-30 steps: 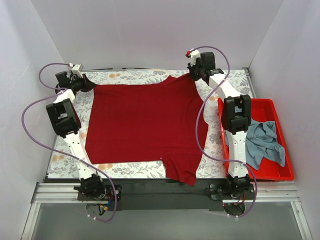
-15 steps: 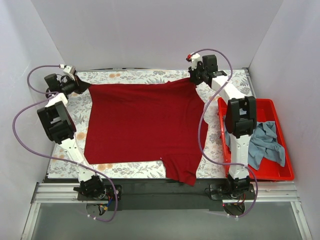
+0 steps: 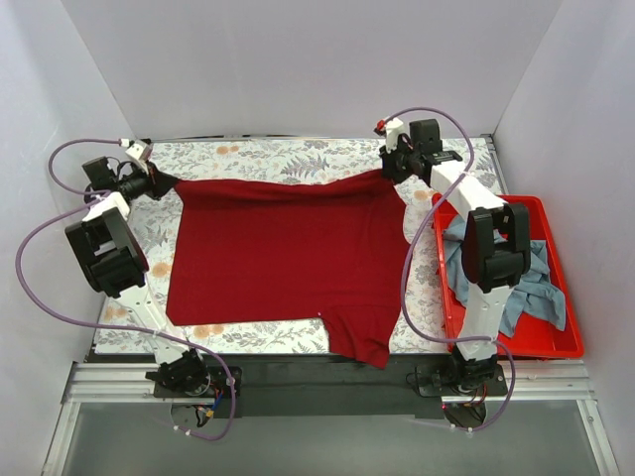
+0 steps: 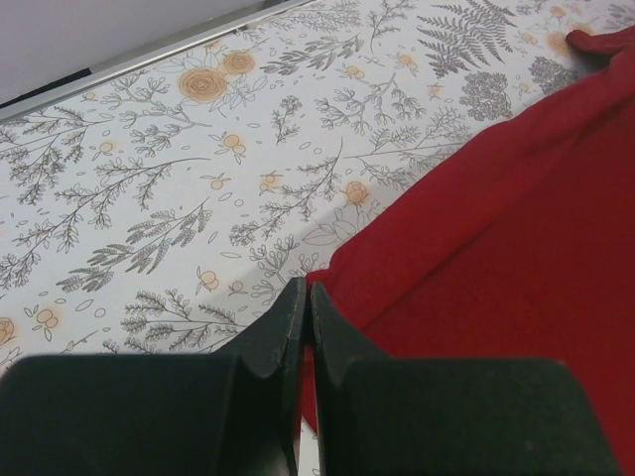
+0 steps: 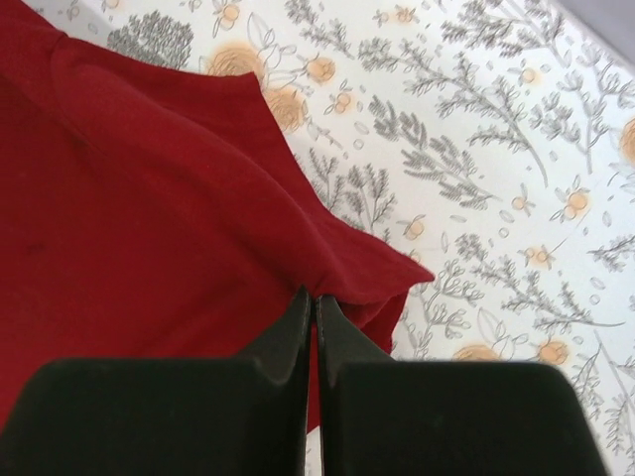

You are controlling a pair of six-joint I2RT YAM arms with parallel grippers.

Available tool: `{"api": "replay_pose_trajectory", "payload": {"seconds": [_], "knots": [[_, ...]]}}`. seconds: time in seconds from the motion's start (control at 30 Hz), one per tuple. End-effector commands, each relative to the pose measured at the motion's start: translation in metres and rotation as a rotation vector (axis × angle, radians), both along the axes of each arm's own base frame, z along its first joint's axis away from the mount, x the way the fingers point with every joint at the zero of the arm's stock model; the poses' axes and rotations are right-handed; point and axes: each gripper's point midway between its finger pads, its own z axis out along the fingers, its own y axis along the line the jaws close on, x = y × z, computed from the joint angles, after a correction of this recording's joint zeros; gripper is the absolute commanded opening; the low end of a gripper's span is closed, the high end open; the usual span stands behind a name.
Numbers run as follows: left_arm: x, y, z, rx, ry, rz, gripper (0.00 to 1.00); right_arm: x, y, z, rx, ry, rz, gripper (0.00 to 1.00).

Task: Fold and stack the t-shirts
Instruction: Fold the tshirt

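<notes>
I have the dark red t-shirt (image 3: 283, 258) spread flat across the middle of the overhead frame, on the floral-patterned surface (image 3: 298, 154). Its lower right part reaches over the surface's near edge.

My left hand (image 3: 162, 182) sits at the upper left of that frame, fingers pressed together on the shirt's far left corner. In the left wrist view a strip of red cloth shows between the closed tips. My right hand (image 3: 390, 171) is at the shirt's upper right corner, likewise pinched tight on the cloth, which bunches into a small peak at its tips in the right wrist view. The shirt's far edge runs nearly straight between the two hands.

At the right of the overhead frame, the grey-blue t-shirt (image 3: 541, 283) lies crumpled in the bright red plastic bin (image 3: 556, 347), partly hidden behind the right arm.
</notes>
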Motion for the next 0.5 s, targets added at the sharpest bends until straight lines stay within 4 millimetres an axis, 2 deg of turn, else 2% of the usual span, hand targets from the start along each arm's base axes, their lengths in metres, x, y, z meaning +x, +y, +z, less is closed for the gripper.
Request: {"api": "replay_pose_trajectory", "payload": {"seconds": [0.0, 0.27, 0.47], "knots": [[-0.014, 0.002, 0.031, 0.075, -0.084, -0.029, 0.00, -0.015, -0.003, 0.019, 0.015, -0.028, 0.018, 0.01], [-0.026, 0.001, 0.011, 0.122, -0.049, -0.040, 0.00, -0.047, -0.001, 0.001, 0.016, 0.035, 0.044, 0.01], [-0.035, 0.000, -0.008, 0.156, -0.009, -0.057, 0.00, -0.067, -0.002, -0.025, -0.005, 0.095, 0.055, 0.01]]}}
